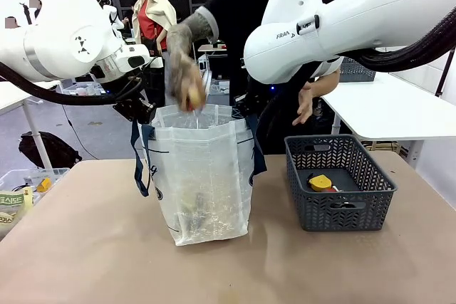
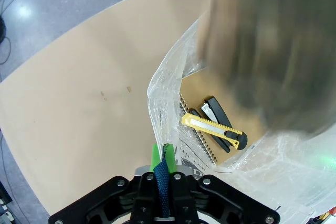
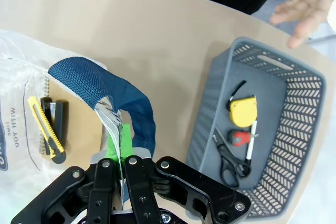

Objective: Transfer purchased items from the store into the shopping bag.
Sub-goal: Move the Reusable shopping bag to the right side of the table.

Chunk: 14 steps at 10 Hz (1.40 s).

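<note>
The shopping bag (image 1: 203, 176) stands upright on the table (image 1: 85, 247), its mouth spread from two sides. At the bag's left edge, the left gripper (image 2: 160, 153) has its jaws pressed together on the rim and a navy strap (image 2: 163, 182). The right gripper (image 3: 119, 141) pinches the opposite rim, where a second strap (image 3: 105, 85) loops up. On the bag's bottom lie a yellow utility knife (image 2: 212, 131), a black stapler-like item (image 2: 218, 111) and a spiral notebook (image 2: 197, 141). A person's hand (image 1: 187, 80) hovers just above the bag's mouth, holding what may be a yellowish item, though it is blurred. To the bag's right, apart from it, sits the grey basket (image 1: 342, 211), with a yellow tape measure (image 3: 242, 110), scissors (image 3: 231, 157) and a small red item (image 3: 240, 138) inside.
</note>
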Each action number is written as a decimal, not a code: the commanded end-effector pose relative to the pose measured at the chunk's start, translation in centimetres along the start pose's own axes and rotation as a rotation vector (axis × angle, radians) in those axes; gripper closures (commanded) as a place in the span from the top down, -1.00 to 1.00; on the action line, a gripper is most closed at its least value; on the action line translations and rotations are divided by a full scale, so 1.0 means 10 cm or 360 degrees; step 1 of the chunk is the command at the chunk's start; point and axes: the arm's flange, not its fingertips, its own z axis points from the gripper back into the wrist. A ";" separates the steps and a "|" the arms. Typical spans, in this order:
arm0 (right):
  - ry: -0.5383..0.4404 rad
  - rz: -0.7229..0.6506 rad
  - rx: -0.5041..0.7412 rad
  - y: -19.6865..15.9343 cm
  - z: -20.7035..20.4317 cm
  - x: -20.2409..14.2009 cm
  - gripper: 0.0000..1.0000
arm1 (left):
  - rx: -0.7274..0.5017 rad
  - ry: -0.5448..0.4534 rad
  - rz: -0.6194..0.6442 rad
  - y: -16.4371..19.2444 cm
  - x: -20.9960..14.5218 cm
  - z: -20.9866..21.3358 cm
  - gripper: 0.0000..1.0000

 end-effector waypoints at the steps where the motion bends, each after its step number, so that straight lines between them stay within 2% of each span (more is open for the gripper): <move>1: 0.0005 -0.0018 0.0015 -0.02 0.00 -0.03 -1.00 | -0.0003 0.0008 0.0024 0.00 -0.02 0.02 -1.00; 14: 0.0005 -0.0018 0.0015 -0.02 0.00 -0.03 -1.00 | -0.0003 0.0008 0.0024 0.00 -0.02 0.02 -1.00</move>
